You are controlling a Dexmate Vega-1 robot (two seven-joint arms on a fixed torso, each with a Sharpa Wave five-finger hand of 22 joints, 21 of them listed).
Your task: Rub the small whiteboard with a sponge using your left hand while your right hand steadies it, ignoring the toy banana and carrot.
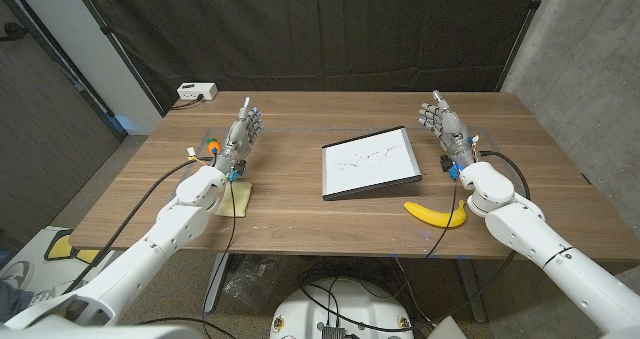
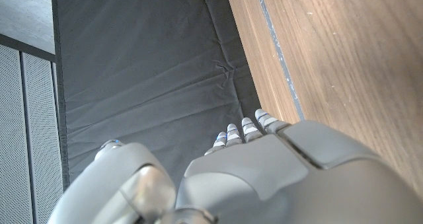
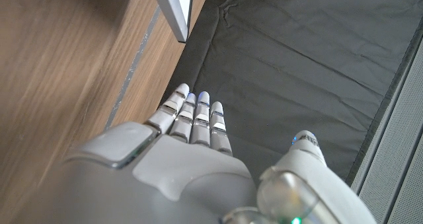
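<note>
The small whiteboard (image 1: 370, 162) lies at the table's middle with faint marks on its white face; its corner (image 3: 174, 9) shows in the right wrist view. A pale yellow sponge (image 1: 236, 199) lies near the front left, partly under my left forearm. My left hand (image 1: 241, 134) stands open beyond the sponge, fingers (image 2: 243, 133) straight, holding nothing. My right hand (image 1: 443, 121) stands open to the right of the whiteboard, apart from it, fingers (image 3: 195, 118) extended. A toy banana (image 1: 435, 215) lies near the front edge by my right forearm. An orange toy carrot (image 1: 213, 146) peeks out beside my left hand.
A white power strip (image 1: 197, 92) sits at the table's far left corner. A dark curtain (image 1: 330, 29) hangs behind the table. Bare wood (image 1: 320, 114) stretches between my hands beyond the whiteboard.
</note>
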